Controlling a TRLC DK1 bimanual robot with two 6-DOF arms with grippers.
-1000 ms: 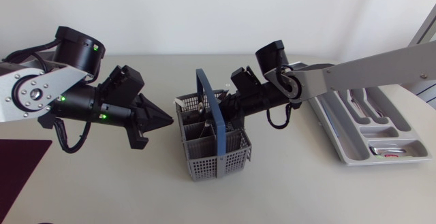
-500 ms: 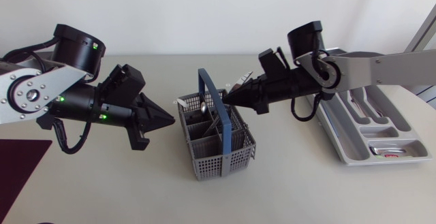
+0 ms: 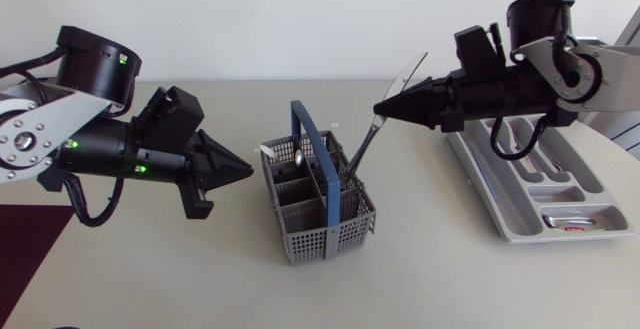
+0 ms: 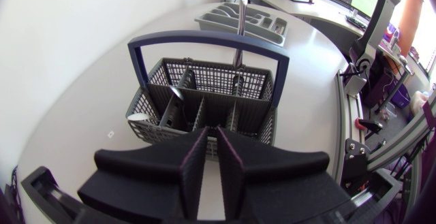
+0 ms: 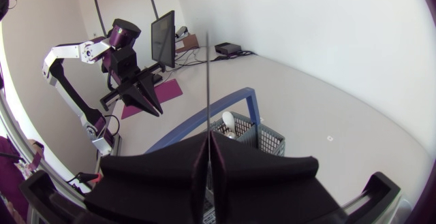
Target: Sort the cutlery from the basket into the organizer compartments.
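Right gripper (image 3: 382, 108) clamped on knife (image 3: 365, 145), lower end over basket (image 3: 318, 235): extraction step; next, carry to an organizer (image 3: 512, 212) compartment.

You see the knife (image 3: 362, 149) only in part, its middle hidden inside the right gripper (image 3: 383, 108). Dividers in the basket (image 3: 318, 231) cover most of the cutlery (image 3: 298, 155) there. Your right arm (image 3: 560, 69) hides the far end of the organizer (image 3: 520, 219), whose contents are too small to identify.

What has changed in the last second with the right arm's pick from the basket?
The right gripper, down in the basket a second ago, has pulled a knife up and toward the organizer. The left gripper eased slightly back. Basket and organizer stayed put.
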